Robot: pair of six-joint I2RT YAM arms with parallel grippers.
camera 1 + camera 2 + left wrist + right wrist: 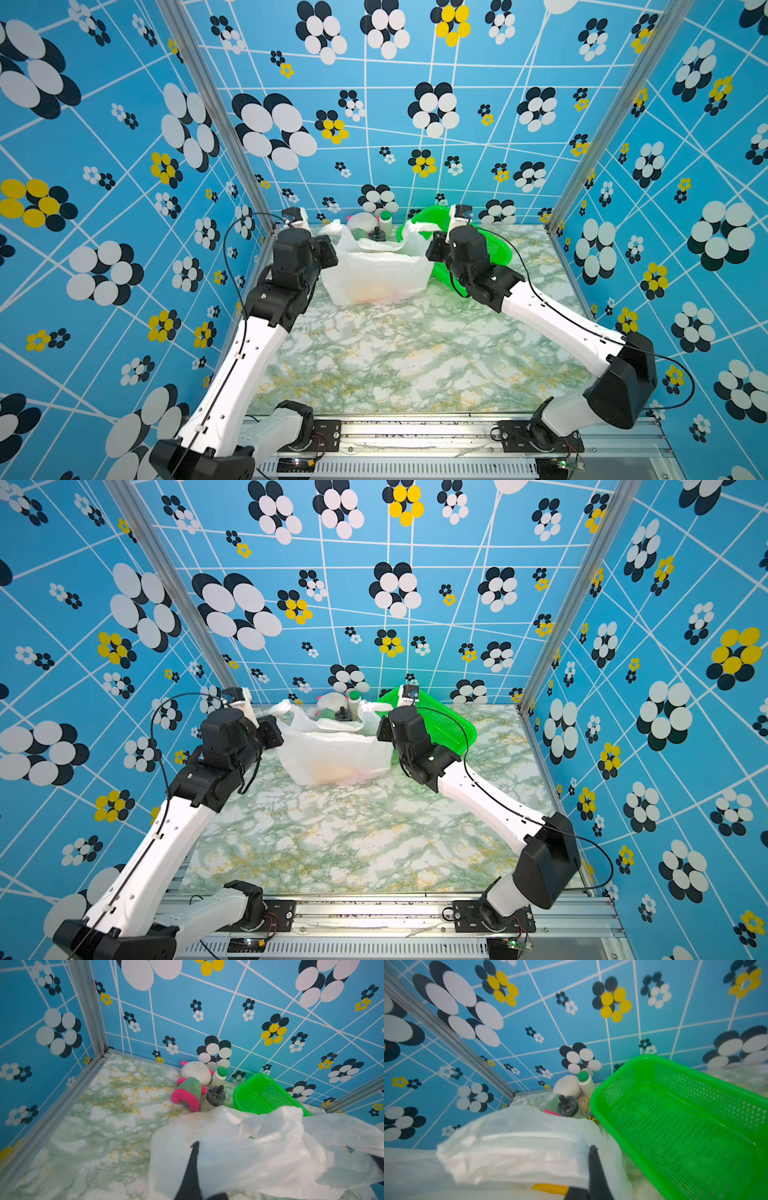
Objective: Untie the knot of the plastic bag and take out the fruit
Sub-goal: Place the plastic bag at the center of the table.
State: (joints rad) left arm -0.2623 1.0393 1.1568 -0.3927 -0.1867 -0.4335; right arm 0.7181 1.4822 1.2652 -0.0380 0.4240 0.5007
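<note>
The white translucent plastic bag stands at the back of the marble table, stretched between my two arms. My left gripper is shut on the film at the bag's left edge; one black finger shows and the other lies under the film. My right gripper is shut on the bag's right edge, with film draped over it. Two handle loops stick up apart from each other. The knot does not show in any view. Fruit appears as faint orange and pink tints through the film, and as a bright yellow-orange piece at the bag's opening.
A green mesh basket sits right of the bag, partly behind my right arm. Behind the bag, by the back wall, are a pink-and-white plush toy, a white bottle with a green cap and a dark-lidded jar.
</note>
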